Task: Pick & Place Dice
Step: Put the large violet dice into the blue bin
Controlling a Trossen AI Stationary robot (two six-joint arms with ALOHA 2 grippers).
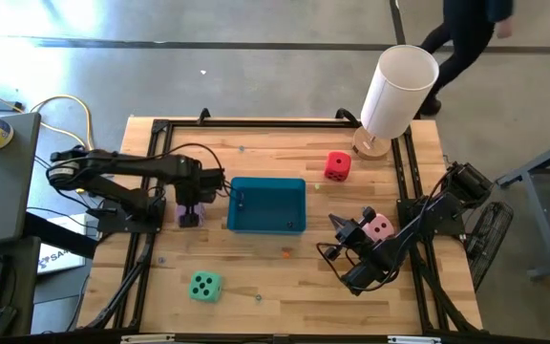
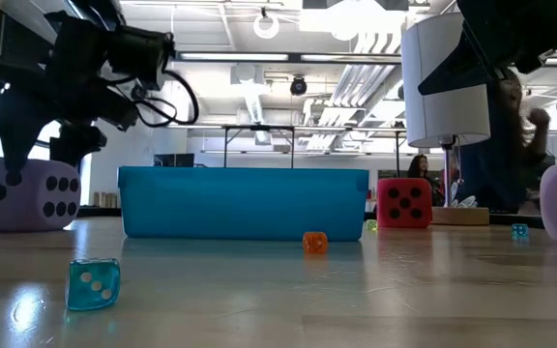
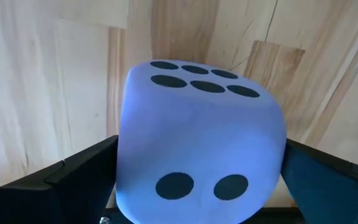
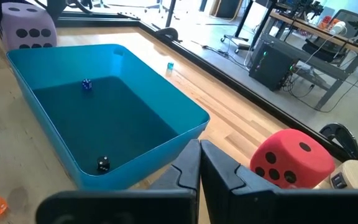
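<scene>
Lilac die [image 3: 201,152] sits on the counter [image 1: 275,287] between the spread fingers of the left tool [image 1: 190,216], unclenched, with the teal tray [image 1: 266,204] just beside. Right tool [image 1: 337,225] is clenched empty; the pink die [image 1: 379,227] lies beside it, the red die [image 1: 337,166] beyond, the mint die [image 1: 204,286] well apart.

Lilac die [image 3: 197,162] with black pips, red die [image 1: 337,166] likewise, mint die [image 1: 204,286], teal tray [image 1: 266,228].
</scene>
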